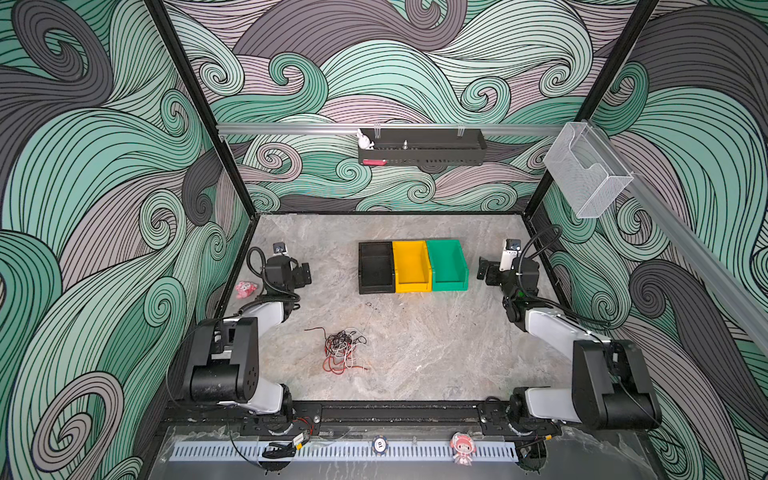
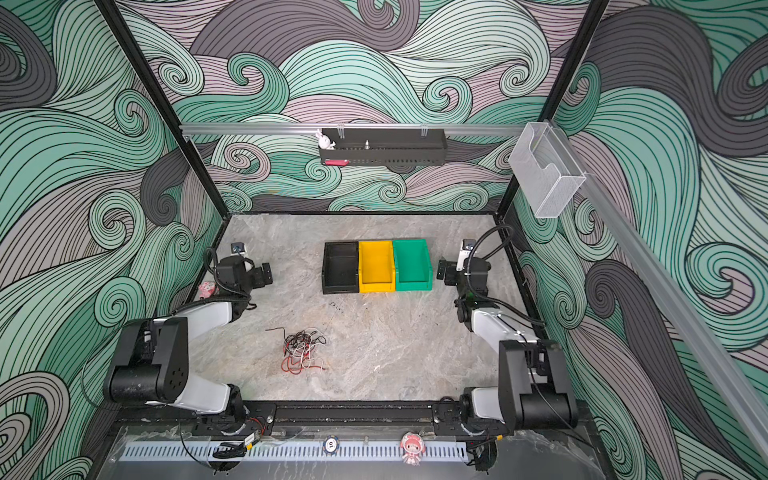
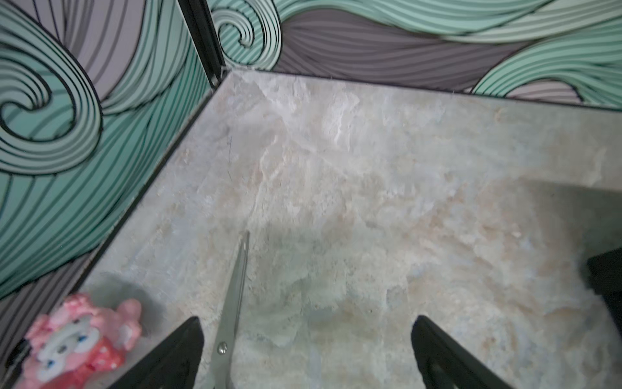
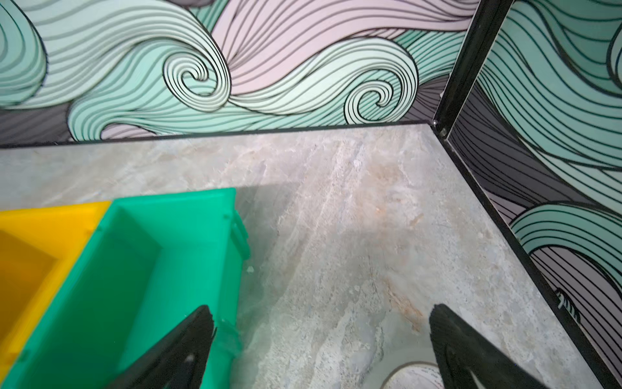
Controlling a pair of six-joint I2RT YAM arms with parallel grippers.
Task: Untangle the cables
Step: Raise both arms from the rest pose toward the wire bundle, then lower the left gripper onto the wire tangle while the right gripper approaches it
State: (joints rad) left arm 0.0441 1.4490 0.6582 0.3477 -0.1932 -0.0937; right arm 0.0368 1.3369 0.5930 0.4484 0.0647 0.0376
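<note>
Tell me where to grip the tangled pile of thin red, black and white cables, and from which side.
Take the loose black strand trailing left out of the cables, from above: it looks flat on the table, clear of the rest.

No legible text, labels or numbers, small round token [image 1: 379, 445] on front rail [image 1: 208, 452] bears an unreadable mark

Left end effector [image 3: 307, 324] and right end effector [image 4: 322, 311] hover, jaws spread wide.

Black bin [image 1: 376, 270], yellow bin [image 1: 411, 266] and green bin [image 1: 448, 262] stand touching, far centre; pink toy [image 1: 246, 289] lies far left.
</note>
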